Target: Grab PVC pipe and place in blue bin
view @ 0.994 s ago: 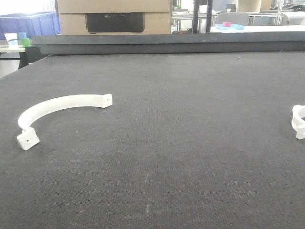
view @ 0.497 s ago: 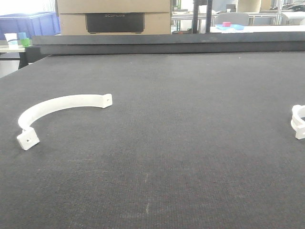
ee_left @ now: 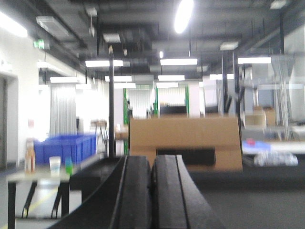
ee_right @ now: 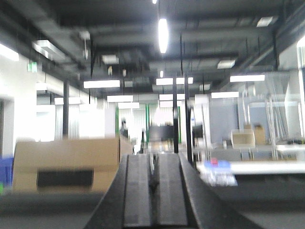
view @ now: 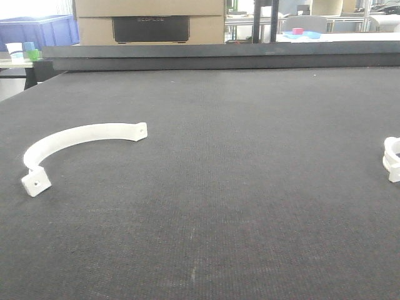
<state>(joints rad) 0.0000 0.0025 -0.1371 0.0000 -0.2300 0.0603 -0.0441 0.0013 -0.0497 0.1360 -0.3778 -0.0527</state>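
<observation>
My left gripper (ee_left: 152, 160) is clenched, its two black fingers pressed together with nothing between them. My right gripper (ee_right: 152, 157) is closed the same way and holds nothing. The curved white PVC piece (view: 75, 137) lies flat on the dark table (view: 250, 187), toward its left side. A second white piece (view: 392, 159) sits at the right edge of view. The blue bin (view: 37, 31) stands beyond the table's far left corner, beside a cardboard box (view: 150, 22). Its inside is hidden from me.
</observation>
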